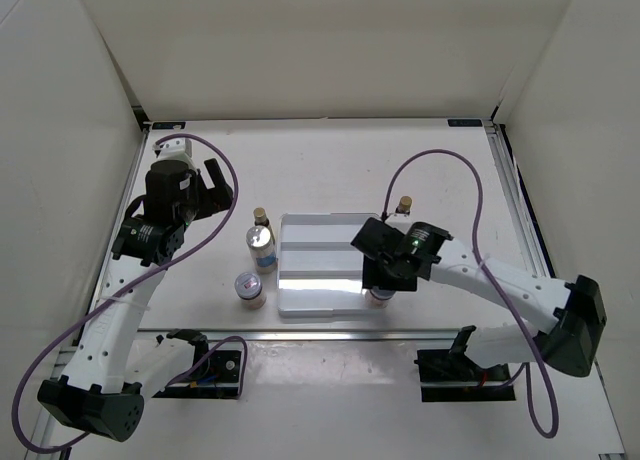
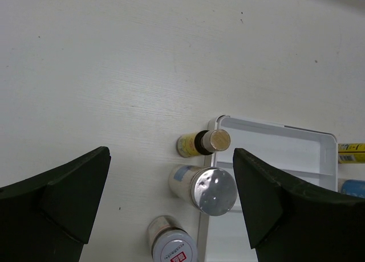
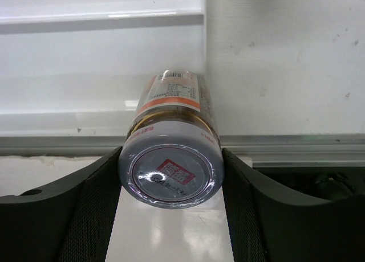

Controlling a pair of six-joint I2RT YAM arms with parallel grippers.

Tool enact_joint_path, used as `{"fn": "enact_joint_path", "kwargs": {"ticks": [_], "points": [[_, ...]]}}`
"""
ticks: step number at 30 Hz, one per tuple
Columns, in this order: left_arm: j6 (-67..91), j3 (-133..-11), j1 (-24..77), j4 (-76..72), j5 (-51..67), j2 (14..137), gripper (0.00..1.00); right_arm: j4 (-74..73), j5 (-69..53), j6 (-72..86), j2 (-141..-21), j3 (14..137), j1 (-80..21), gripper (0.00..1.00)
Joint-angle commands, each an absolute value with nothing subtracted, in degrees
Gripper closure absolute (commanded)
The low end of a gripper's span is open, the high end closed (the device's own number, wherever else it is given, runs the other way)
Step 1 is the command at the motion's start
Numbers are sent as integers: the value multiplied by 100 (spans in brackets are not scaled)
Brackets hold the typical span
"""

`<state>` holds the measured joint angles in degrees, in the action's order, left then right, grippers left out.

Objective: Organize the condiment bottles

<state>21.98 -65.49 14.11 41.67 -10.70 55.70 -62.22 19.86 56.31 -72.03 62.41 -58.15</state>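
Three condiment bottles stand on the table left of the white stepped tray (image 1: 320,265): a slim amber bottle (image 1: 261,218), a silver-lidded blue-labelled jar (image 1: 261,242) and a squat jar with a red-marked lid (image 1: 249,285). In the left wrist view they are the amber bottle (image 2: 205,142), silver-lidded jar (image 2: 208,188) and squat jar (image 2: 174,245). My left gripper (image 1: 215,190) is open and empty above and behind them (image 2: 171,154). Another amber bottle (image 1: 404,205) stands right of the tray. My right gripper (image 1: 385,275) is shut on the second squat jar (image 3: 171,159) at the tray's near right corner. The second silver-lidded jar is hidden.
The tray's steps (image 3: 85,57) lie beyond the held jar. The table's metal front rail (image 3: 296,142) runs just below the right gripper. White walls close in the table at left, right and back. Yellow and blue labels (image 2: 351,151) show at the left wrist view's right edge.
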Motion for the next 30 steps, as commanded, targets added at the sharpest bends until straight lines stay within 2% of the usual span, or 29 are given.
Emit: {"fn": "enact_joint_path", "kwargs": {"ticks": [1,7,11,15,19,21,23,24,25,26,30], "points": [[2206,-6530,1433,4157,-1169,5493,0,-5565,2312,5582,-7365,6583,-5854,100],[2259,-6530,1433,4157,-1169,5493,0,-5090,2312,5520,-7672,6399,-5854,100],[2557,-6347,1433,4157,-1274,5441,0,-5019,2092,5580,-7971,6267,-5854,90],[2804,-6197,1433,4104,-1529,5388,0,-4966,1961,5730,-8322,6214,-5854,88],[2742,-6196,1433,4157,-1205,5528,0,-4966,1846,5730,-8481,6214,-5854,76],[2742,-6196,1433,4157,-986,5581,0,-4966,1846,5730,-8543,6214,-5854,60],[2804,-6362,1433,4498,-801,5520,0,-4966,1846,5730,-8543,6267,-5854,38],[2804,-6450,1433,4630,-504,5520,0,-5027,1846,5730,-8543,6328,-5854,17],[2882,-6616,1433,4788,-370,5520,0,-5080,1846,5730,-8491,6389,-5854,6],[2979,-6618,1433,4955,-213,5520,0,-5176,1915,5730,-8412,6390,-5854,0],[3427,-6627,1494,5834,-79,5362,0,-5370,1969,5617,-8087,6600,-5854,0]]}}
